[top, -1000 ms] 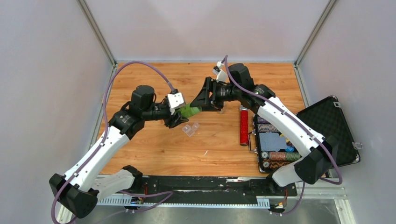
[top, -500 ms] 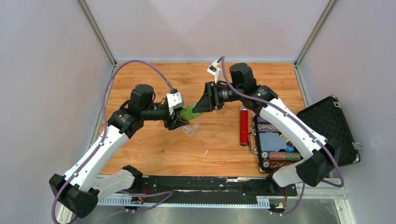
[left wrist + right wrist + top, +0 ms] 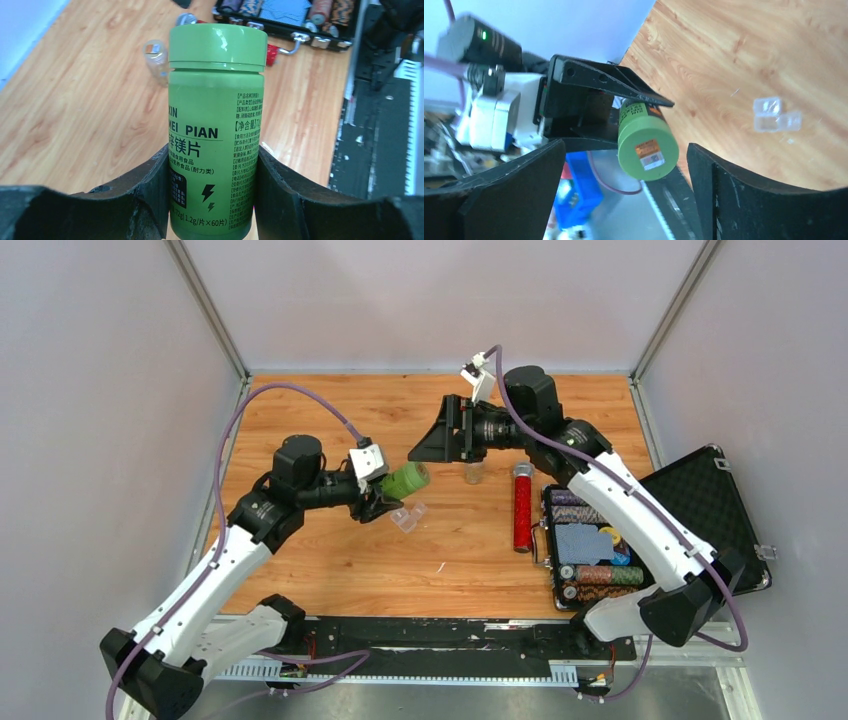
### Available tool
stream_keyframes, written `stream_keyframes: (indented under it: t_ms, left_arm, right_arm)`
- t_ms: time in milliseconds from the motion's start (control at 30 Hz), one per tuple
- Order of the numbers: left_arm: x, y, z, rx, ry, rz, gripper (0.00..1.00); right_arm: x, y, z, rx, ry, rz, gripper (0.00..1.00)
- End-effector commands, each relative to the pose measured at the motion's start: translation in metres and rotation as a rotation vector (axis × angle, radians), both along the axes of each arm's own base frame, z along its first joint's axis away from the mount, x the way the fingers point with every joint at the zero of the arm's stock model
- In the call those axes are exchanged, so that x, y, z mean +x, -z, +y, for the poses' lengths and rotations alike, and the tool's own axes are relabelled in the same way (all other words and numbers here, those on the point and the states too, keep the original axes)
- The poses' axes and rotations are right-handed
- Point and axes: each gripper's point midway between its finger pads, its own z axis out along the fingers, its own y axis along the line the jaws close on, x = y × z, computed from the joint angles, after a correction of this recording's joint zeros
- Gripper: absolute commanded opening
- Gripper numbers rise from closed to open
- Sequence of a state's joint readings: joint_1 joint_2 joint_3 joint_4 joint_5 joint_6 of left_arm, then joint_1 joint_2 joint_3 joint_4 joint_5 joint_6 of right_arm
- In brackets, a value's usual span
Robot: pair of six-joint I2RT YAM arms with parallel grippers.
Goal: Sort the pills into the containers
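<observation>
Your left gripper (image 3: 212,170) is clamped around the green bottle (image 3: 216,100), which it holds above the table (image 3: 320,420) with the cap pointing right. Your right gripper (image 3: 625,150) faces that cap with its fingers spread wide, holding nothing. The containers (image 3: 408,516), a tiny clear box, lie on the wood just near of the bottle, touching neither gripper. The red tube (image 3: 522,508) lies further right, beside the black case (image 3: 700,502).
</observation>
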State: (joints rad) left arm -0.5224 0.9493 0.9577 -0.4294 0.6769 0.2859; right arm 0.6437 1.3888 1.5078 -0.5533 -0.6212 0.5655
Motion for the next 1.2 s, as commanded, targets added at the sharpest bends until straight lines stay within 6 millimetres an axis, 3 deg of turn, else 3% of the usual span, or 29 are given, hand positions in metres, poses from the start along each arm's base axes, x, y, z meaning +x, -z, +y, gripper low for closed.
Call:
stream_keyframes:
  t_ms: [0, 67, 267, 467, 567, 700, 833, 900, 933, 967, 1000, 1033, 1067, 1100, 1167]
  left_arm:
    - [0.026, -0.032, 0.004, -0.075, -0.106, -0.185, 0.00]
    - [0.028, -0.030, 0.003, -0.072, -0.111, -0.174, 0.00]
    - [0.030, -0.025, -0.001, -0.075, -0.106, -0.142, 0.00]
    - [0.027, -0.026, -0.002, -0.084, -0.102, -0.118, 0.00]
    - [0.024, -0.026, -0.004, -0.091, -0.087, -0.094, 0.00]
    - [0.012, -0.027, -0.009, -0.104, -0.038, -0.033, 0.00]
    - [-0.010, -0.030, -0.018, -0.124, 0.082, 0.039, 0.00]
    - [-0.019, -0.029, -0.021, -0.118, 0.139, 0.071, 0.00]
    - [-0.020, -0.030, -0.022, -0.118, 0.151, 0.076, 0.00]
    - [-0.020, -0.027, -0.023, -0.110, 0.161, 0.088, 0.00]
    - [-0.018, -0.026, -0.023, -0.106, 0.156, 0.088, 0.00]
    - [-0.013, -0.023, -0.022, -0.096, 0.133, 0.082, 0.00]
    - [-0.011, -0.022, -0.021, -0.091, 0.122, 0.075, 0.00]
    - [-0.004, -0.020, -0.019, -0.081, 0.091, 0.055, 0.00]
    - [0.005, -0.020, -0.017, -0.074, 0.051, 0.013, 0.00]
  right_arm:
    - [0.014, 0.007, 0.005, 0.038, 0.207, 0.334, 0.87]
    - [0.017, 0.010, 0.011, 0.043, 0.212, 0.393, 0.82]
    - [0.021, 0.015, 0.018, 0.047, 0.225, 0.470, 0.79]
    - [0.018, 0.017, 0.018, 0.047, 0.207, 0.470, 0.32]
    - [0.016, 0.012, 0.017, 0.052, 0.161, 0.374, 0.22]
    - [0.005, 0.001, 0.016, 0.064, -0.023, 0.096, 0.22]
    - [-0.007, 0.008, 0.013, 0.058, -0.187, -0.115, 0.18]
    - [-0.003, 0.012, 0.014, 0.047, -0.192, -0.157, 0.16]
    - [0.000, 0.013, 0.014, 0.042, -0.186, -0.166, 0.20]
    - [0.004, 0.013, 0.014, 0.038, -0.173, -0.169, 0.34]
    - [0.010, 0.014, 0.013, 0.027, -0.137, -0.164, 0.61]
    - [0.012, 0.013, 0.012, 0.026, -0.111, -0.154, 0.82]
    - [0.015, 0.012, 0.010, 0.024, -0.075, -0.136, 0.96]
    - [0.022, 0.011, 0.007, 0.017, -0.002, -0.115, 1.00]
    - [0.030, 0.013, -0.001, 0.016, 0.129, -0.017, 0.96]
